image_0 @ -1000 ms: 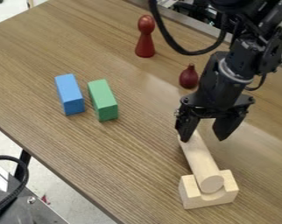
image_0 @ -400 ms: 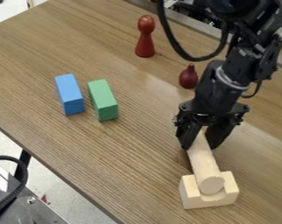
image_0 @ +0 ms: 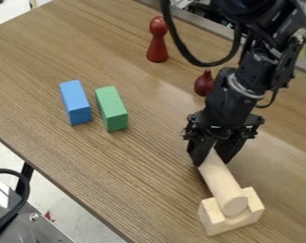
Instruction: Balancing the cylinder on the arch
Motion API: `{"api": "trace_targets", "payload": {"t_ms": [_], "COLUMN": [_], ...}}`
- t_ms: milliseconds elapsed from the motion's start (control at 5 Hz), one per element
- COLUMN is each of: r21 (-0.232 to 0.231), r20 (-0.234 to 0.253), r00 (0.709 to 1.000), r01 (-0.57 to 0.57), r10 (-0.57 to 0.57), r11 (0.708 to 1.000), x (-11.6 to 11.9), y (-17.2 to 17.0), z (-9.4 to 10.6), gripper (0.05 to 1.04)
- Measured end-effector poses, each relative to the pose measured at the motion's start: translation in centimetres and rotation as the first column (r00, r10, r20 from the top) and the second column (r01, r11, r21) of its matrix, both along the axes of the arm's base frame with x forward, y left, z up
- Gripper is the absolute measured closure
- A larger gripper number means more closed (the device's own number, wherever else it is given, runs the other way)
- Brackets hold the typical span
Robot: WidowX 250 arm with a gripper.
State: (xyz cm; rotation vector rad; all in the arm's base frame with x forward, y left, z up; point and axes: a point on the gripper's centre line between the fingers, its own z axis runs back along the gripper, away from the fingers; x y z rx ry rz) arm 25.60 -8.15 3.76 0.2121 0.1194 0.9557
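Note:
The gripper (image_0: 211,160) is low over the right side of the table, its fingers closed on both sides of the far end of the pale wooden cylinder (image_0: 221,183). That end is partly hidden by the gripper. The cylinder slants toward the camera, and its near round end lies in the curved notch of the wooden arch block (image_0: 213,219). The arch stands on the table with its notch facing up.
A blue block (image_0: 75,102) and a green block (image_0: 111,108) lie side by side at left. Behind are a tall red peg-like figure (image_0: 157,45) and a dark red rounded piece (image_0: 204,84), close to the arm. The wooden table's (image_0: 60,161) front edge runs diagonally.
The gripper came in around the cylinder's far end and closed on it, then shifted slightly left. That end moved left with it, and the arch turned a little and slid slightly toward the camera.

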Motion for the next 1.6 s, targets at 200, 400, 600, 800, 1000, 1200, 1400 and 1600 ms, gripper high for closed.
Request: {"api": "trace_targets", "payload": {"t_ms": [200,400,600,800,1000,1200,1400,1600], "r21": [-0.009,-0.020,-0.027,0.011,0.079,0.097,0.105,0.085], "r20": [0.008,0.045,0.077,0.122,0.132,0.148,0.148,0.141], "r00": [1.000,0.998,0.996,0.992,0.991,0.988,0.987,0.985], "r01": [0.009,0.033,0.037,0.021,0.000,-0.044,-0.083,-0.116], "r10": [-0.009,-0.032,-0.035,-0.022,-0.010,0.029,0.067,0.103], "r11": [1.000,0.999,0.999,1.000,0.997,0.994,0.991,0.990], "x": [-1.3,-1.9,-2.3,-2.4,-2.6,-2.6,-2.5,-2.0], "y": [-0.1,-0.5,-1.2,-2.2,-2.8,-2.9,-3.0,-3.3], "z": [1.1,2.5,3.4,3.5,2.5,2.1,1.6,1.2], "gripper": [0.538,0.538,0.538,0.538,0.538,0.538,0.538,0.538]}}
